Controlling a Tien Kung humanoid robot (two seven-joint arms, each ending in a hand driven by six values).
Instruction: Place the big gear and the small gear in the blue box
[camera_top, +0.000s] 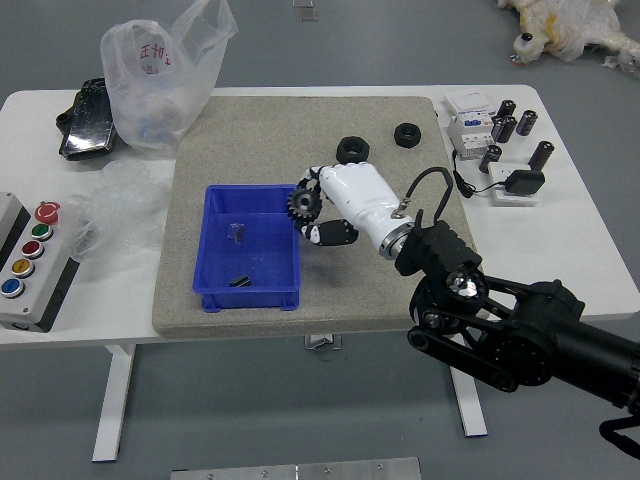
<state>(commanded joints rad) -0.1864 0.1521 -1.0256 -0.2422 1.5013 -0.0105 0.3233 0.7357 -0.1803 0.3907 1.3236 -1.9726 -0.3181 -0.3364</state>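
I hold the gear (304, 204), dark and round with teeth along its edge, its flat face turned to my view, by the right rim of the box (250, 299), which sits upright, blue, rectangular, open-topped

The right hand (352, 198) is showing a white shell and black fingertips; behind it, a silvery ring (397, 239) is gleaming, black cable (449, 182) is looping, and round-capped joints are studding the black arm (535, 345).

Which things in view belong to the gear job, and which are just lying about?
Job: gear, held in the right hand; blue box.
Lying about: two black nuts, printed plastic bag, button panel, black cylinders.
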